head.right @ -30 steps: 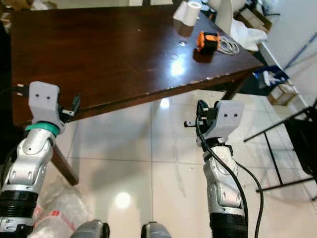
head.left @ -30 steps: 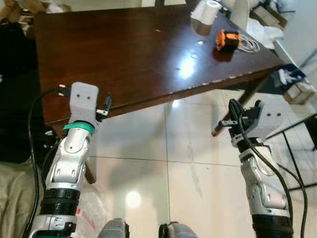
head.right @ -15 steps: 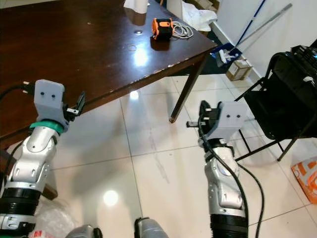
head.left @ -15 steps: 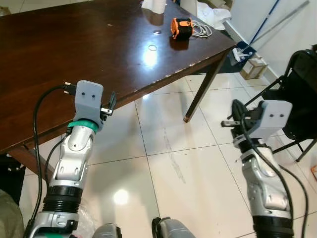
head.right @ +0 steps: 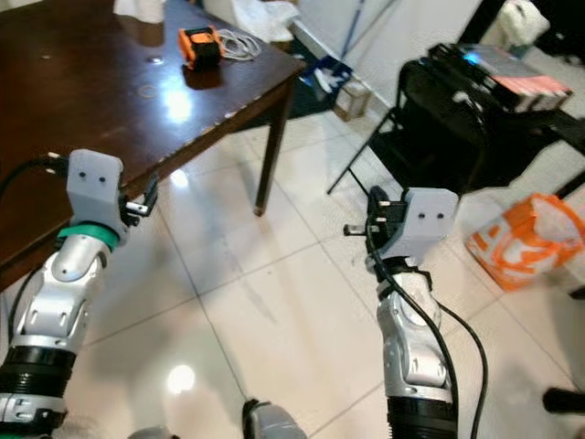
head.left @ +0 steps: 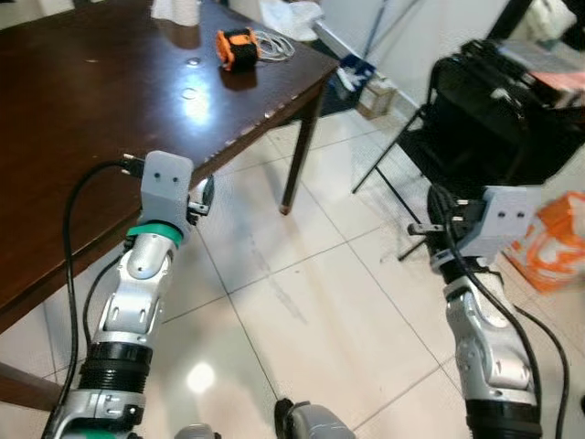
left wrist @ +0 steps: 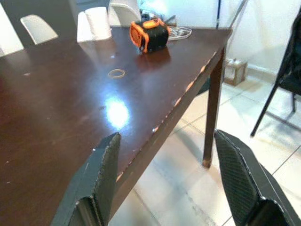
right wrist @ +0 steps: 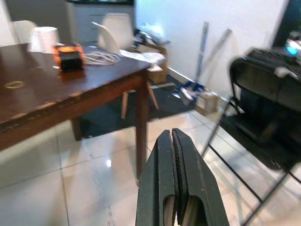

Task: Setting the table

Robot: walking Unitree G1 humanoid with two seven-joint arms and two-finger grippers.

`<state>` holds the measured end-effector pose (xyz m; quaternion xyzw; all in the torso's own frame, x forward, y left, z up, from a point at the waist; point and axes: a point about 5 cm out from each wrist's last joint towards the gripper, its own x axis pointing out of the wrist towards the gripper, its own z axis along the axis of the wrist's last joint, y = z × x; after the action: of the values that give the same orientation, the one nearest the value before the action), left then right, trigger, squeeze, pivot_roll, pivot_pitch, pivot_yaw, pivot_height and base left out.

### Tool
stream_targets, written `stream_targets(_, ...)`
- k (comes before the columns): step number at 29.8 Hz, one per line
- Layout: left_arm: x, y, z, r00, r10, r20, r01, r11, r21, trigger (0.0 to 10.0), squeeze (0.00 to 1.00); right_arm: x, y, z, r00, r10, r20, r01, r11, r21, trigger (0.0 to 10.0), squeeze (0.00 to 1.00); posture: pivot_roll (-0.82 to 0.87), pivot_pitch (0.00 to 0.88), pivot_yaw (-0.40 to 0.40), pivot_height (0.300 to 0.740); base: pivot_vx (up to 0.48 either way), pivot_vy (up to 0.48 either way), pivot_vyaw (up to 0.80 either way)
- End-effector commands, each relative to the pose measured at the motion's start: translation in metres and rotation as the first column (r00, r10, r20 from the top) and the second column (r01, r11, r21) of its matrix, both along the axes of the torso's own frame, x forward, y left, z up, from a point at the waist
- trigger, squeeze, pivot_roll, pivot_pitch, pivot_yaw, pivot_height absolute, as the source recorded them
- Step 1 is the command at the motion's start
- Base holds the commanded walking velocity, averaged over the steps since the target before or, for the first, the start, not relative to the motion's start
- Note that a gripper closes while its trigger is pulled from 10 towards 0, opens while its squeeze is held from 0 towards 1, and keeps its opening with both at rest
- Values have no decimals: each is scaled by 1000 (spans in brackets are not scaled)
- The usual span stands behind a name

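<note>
Wrist views: left gripper (left wrist: 164,183) spread wide, empty, at dark table (left wrist: 56,108) edge; right gripper (right wrist: 174,183) pinched closed over tiles (no tableware visible); left arm may clip that edge turning.

Dark wooden table (head.left: 82,137), orange tape measure (head.left: 236,46), white cable (head.left: 272,43)

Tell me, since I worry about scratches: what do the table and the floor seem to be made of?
The table looks like dark wood with a glossy varnish: it mirrors the lamp, and pale chips along its edge suggest a thin finish or veneer. The floor looks like polished ceramic or stone tile: pale, shiny, with grout lines.
</note>
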<state>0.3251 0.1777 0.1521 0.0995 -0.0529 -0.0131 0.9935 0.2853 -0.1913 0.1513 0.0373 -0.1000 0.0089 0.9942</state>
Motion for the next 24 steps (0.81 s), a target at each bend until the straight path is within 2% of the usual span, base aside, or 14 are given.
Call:
stream_targets(1, 0, -7, -2, 1000, -23, -10, 23, 1000, -8, 10000, 0, -2, -7, -2, 1000, -23, -14, 23, 1000, -4, 10000, 0, 81, 0, -42, 740, 0, 0, -800)
stream_targets(3, 0, -7, -2, 1000, -23, -10, 23, 1000, -8, 10000, 0, -2, -7, -2, 1000, -23, -15, 22, 1000, -4, 10000, 0, 80, 0, -42, 740, 0, 0, -800)
stream_targets(15, 0, -9, -3, 1000, -27, -8, 27, 1000, -11, 10000, 0, -2, -7, -3, 1000, -21, -16, 20, 1000, -5, 10000, 0, 78, 0, -41, 740, 0, 0, 0)
stream_targets(24, 1, -10, -2, 1000, -29, -8, 29, 999, -13, 10000, 0, -3, -6, -2, 1000, -20, -16, 20, 1000, -5, 10000, 0, 78, 0, -41, 740, 0, 0, -800)
